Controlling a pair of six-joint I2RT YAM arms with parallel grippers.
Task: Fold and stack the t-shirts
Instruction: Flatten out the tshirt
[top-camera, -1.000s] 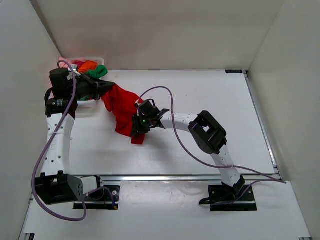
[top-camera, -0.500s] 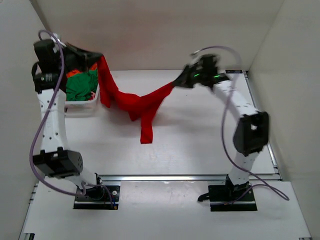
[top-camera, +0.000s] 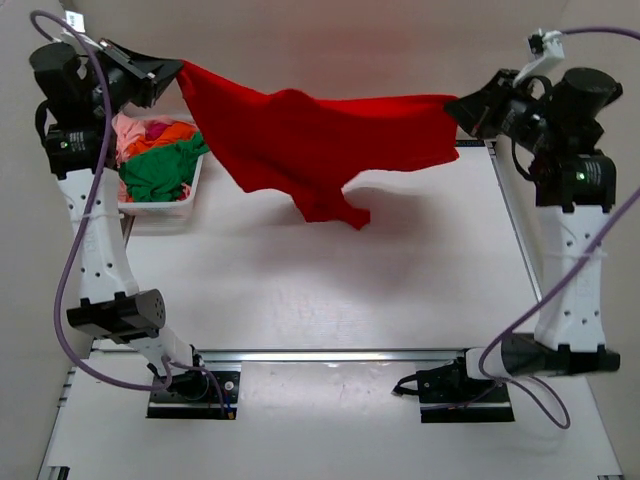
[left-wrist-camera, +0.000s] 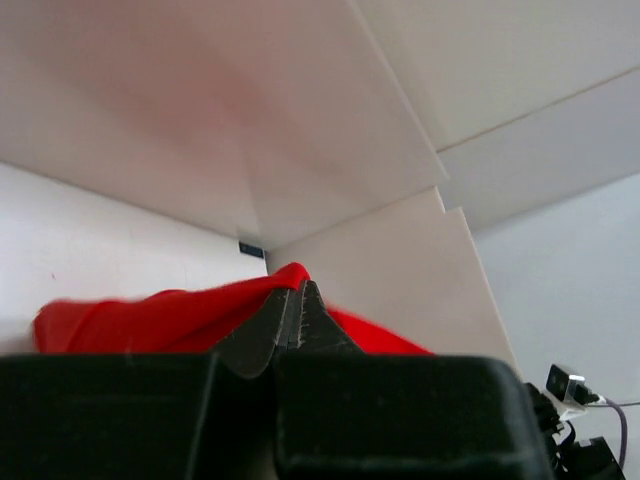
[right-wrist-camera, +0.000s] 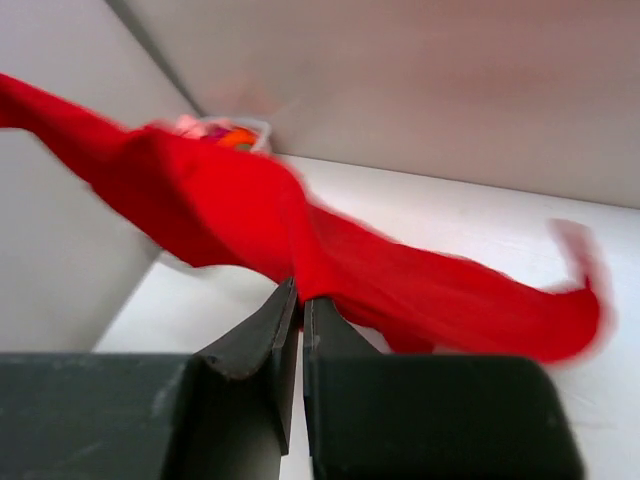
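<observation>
A bright red t-shirt (top-camera: 310, 140) hangs stretched in the air across the back of the table, its lower part drooping at the middle. My left gripper (top-camera: 178, 70) is raised at the upper left and shut on the shirt's left end (left-wrist-camera: 200, 310); its jaws (left-wrist-camera: 297, 300) pinch the cloth. My right gripper (top-camera: 452, 105) is raised at the upper right and shut on the shirt's right end (right-wrist-camera: 400, 280), with the cloth caught between its fingertips (right-wrist-camera: 300, 300). Green (top-camera: 160, 172), orange (top-camera: 172, 130) and pink (top-camera: 128, 135) t-shirts lie in the basket.
A white plastic basket (top-camera: 160, 213) stands at the back left of the white table (top-camera: 330, 290). White walls close in the left, back and right sides. A metal rail (top-camera: 330, 355) runs along the near edge by the arm bases.
Both arms have lifted and moved apart. The red shirt, bunched near the basket a second ago, now hangs spread between the two grippers. The right gripper closed on its end.
</observation>
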